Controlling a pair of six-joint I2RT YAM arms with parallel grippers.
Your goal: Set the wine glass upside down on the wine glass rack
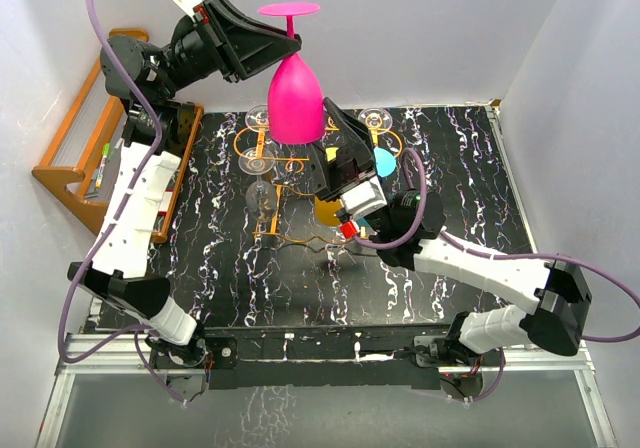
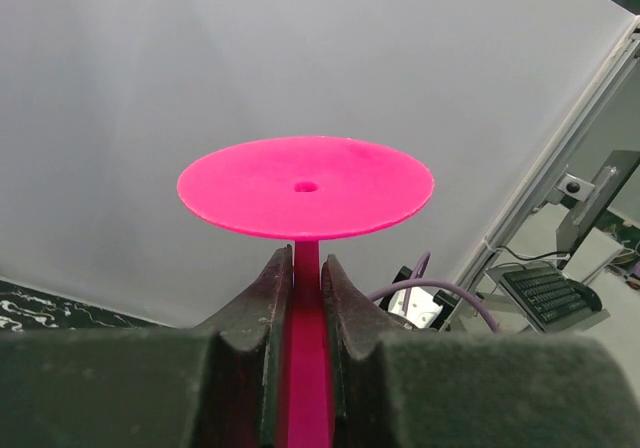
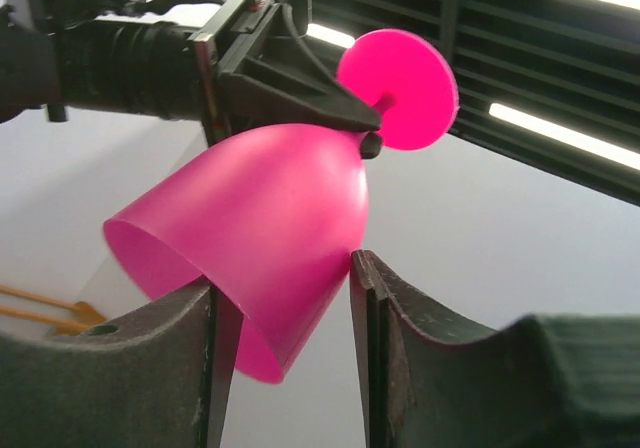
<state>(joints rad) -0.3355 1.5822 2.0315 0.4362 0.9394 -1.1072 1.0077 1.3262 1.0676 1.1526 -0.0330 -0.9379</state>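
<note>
The left gripper (image 2: 308,268) is clamping shut on the thin stem of the pink wine glass (image 1: 295,98), its two fingers (image 2: 262,298) pressing the stem just under the flat round foot. It is holding the glass upside down, foot up and bowl opening down, raised high over the far middle of the worktop (image 1: 220,258).

The right gripper (image 3: 280,278) is reaching up from below, and its fingers (image 3: 375,308), spread part-way, are lying against either side of the lower bowl, opening around it. Both grippers are at the same glass, one at the stem and one at the bowl.

Below the glass, the orange wire rack (image 1: 265,158) is standing on the worktop near the middle of the far edge, and the pink glass is hanging above it, not touching it. Several clear glasses (image 1: 257,118) are sitting at the rack. A brown wooden shelf (image 1: 75,148) is resting beside the far left corner.
</note>
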